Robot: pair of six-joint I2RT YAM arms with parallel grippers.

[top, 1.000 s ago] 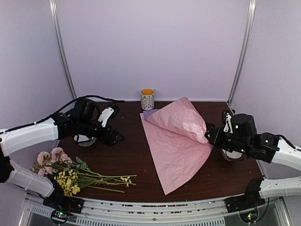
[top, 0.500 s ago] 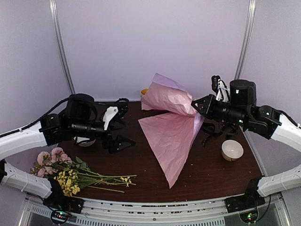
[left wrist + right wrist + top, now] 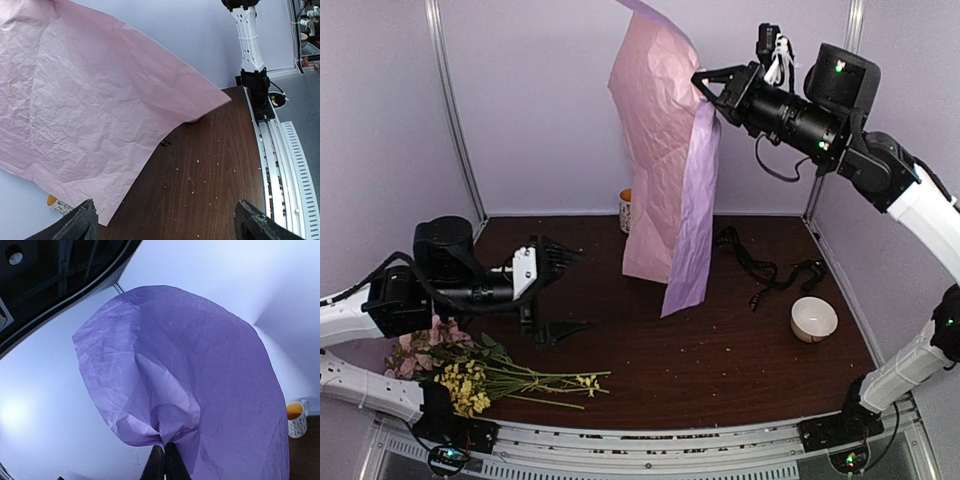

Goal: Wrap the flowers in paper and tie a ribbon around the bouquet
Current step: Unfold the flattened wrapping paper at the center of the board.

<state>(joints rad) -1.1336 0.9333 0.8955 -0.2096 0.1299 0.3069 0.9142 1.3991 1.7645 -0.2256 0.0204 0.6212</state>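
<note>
The task is barely begun. The right tool (image 3: 705,90) is clamped shut on one edge of the paper (image 3: 655,150) and holds it high above the far half of the worktop (image 3: 720,370). The sheet hangs as a loose, creased curtain, pink on one face and lilac on the other. Its lowest corner reaches down toward the middle of the worktop; whether it touches cannot be told. The flowers (image 3: 470,365) lie bare at the near left corner, stems pointing toward the centre, well apart from the paper. The ribbon (image 3: 765,268) lies loose and untied toward the far right. So laying the paper flat, placing the flowers, rolling and tying are all left to do.

The left tool (image 3: 560,291) is spread wide and empty, well above the left side just beyond the flowers and facing the hanging sheet.

A patterned mug (image 3: 626,205) at the far edge stands partly hidden behind the paper and could be knocked as the sheet comes down. A small bowl (image 3: 814,318) sits near the right edge, close to the ribbon.
</note>
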